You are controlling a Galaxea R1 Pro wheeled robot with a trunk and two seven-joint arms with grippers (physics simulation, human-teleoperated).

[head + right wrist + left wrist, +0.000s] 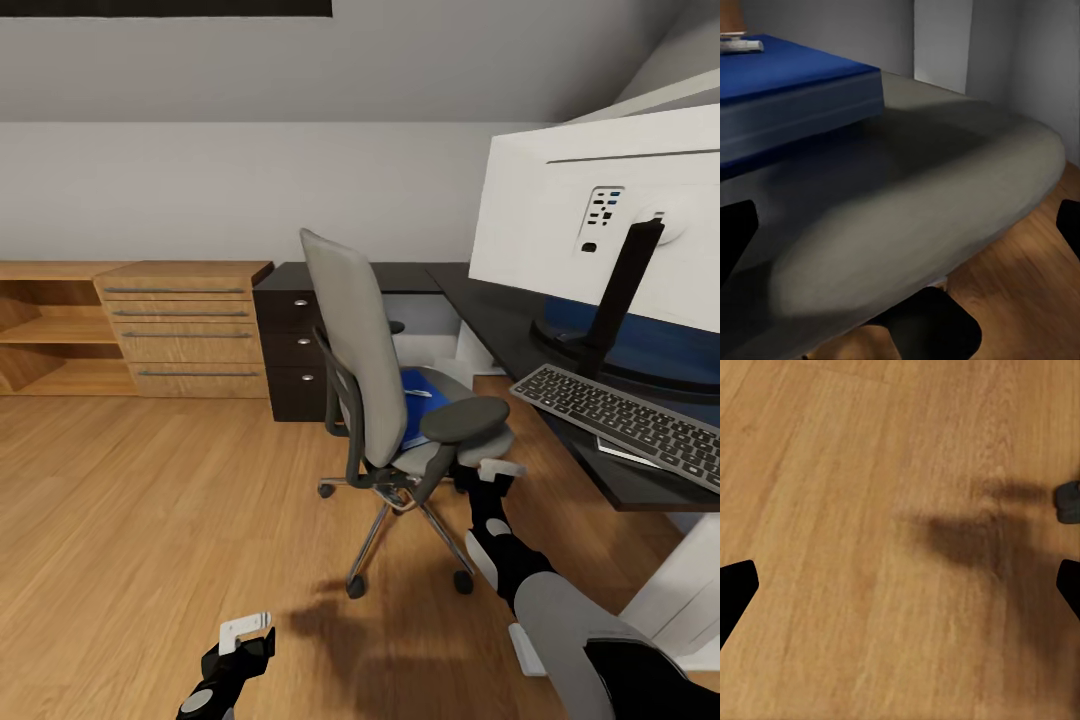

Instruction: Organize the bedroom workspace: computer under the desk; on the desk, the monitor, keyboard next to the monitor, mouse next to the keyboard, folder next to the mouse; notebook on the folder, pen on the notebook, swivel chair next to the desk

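The grey swivel chair [372, 385] stands mid-floor, just left of the black desk [500, 320]. On its seat [945, 202] lies the blue folder [417, 405] [787, 82] with the white pen [419, 392] [739, 46] on top. My right gripper [497, 470] [900, 232] is open at the seat's front edge, below the armrest, holding nothing. Low over the floor, my left gripper [245, 630] [900, 585] is open and empty. The monitor [600, 220] shows its white back on the desk, with the keyboard [620, 415] in front. Computer, mouse and notebook are out of view.
A light wooden drawer chest [185, 330] and open shelf [45, 330] line the back wall, beside a dark drawer unit [290, 345]. Wooden floor [140, 500] spreads left of the chair. A chair castor [1066, 502] is near my left gripper. The desk's white pedestal [685, 590] stands right.
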